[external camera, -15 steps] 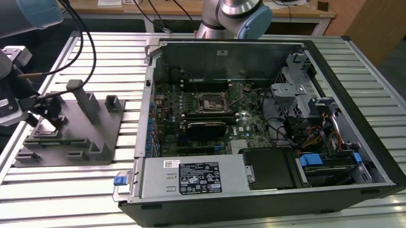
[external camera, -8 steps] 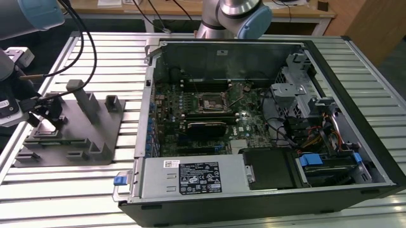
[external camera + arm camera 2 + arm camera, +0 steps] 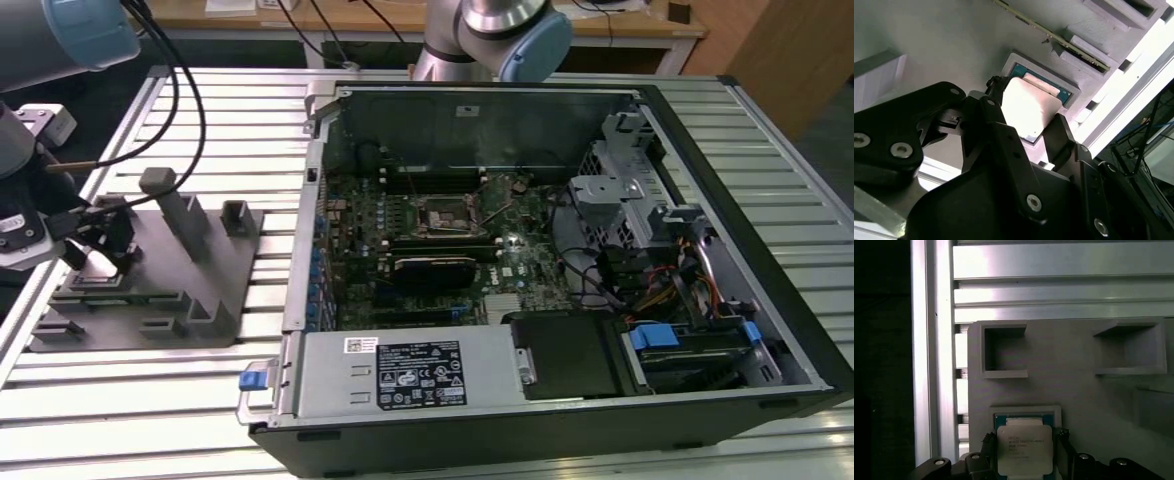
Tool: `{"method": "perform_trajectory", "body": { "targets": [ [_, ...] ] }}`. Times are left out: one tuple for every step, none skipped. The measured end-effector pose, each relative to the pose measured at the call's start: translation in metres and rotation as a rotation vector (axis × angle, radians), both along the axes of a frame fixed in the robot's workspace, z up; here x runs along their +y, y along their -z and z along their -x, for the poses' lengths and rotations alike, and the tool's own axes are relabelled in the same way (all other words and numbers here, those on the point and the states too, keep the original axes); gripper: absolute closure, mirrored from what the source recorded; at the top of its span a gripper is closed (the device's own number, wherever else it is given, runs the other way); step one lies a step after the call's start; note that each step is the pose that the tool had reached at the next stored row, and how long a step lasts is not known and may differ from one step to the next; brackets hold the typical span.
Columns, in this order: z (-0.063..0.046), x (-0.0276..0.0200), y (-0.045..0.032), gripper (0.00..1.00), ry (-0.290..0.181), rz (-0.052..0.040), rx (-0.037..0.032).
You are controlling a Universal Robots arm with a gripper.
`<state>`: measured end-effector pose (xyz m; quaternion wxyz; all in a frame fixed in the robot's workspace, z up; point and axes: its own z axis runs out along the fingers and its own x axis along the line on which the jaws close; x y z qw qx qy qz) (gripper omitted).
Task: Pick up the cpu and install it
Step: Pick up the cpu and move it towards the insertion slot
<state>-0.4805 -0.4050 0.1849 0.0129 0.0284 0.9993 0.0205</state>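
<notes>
Tool (image 3: 1024, 438) points down over cpu (image 3: 1024, 449) (in fixture (image 3: 1079, 385)).

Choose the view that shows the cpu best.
The first wrist view: the cpu faces the camera squarely, its top unblocked. The second wrist view shows it slanted, its edge behind the gripper. In the exterior view it is too small to tell.

A smooth, pale silver metal top with a soft sheen is seen on the cpu (image 3: 1024, 449). The fixture block (image 3: 1079, 390) is moulded in matt grey plastic. The table (image 3: 1054, 285) is built of ribbed, brushed aluminium. The gripper (image 3: 1026, 112) is finished in satin black.
</notes>
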Motion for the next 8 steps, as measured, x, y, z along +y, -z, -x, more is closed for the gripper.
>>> {"method": "perform_trajectory", "body": {
  "targets": [
    [0.0,0.0001,0.0006,0.41,0.0,0.0,0.0],
    [0.0,0.0002,0.0013,0.41,0.0,-0.0001,-0.0001],
    [0.0,0.0003,0.0019,0.41,0.0,0.0,-0.0001],
    [0.0,0.0004,0.0024,0.41,0.0,0.0,0.0],
    [0.0,0.0005,0.0025,0.41,0.0,0.0001,0.0003],
    [0.0,0.0005,0.0027,0.41,0.0,0.0001,0.0003],
    [0.0,0.0005,0.0029,0.41,0.0,0.0,0.0001],
    [0.0,0.0005,0.003,0.41,0.0,0.0,0.0]
  ]
}}
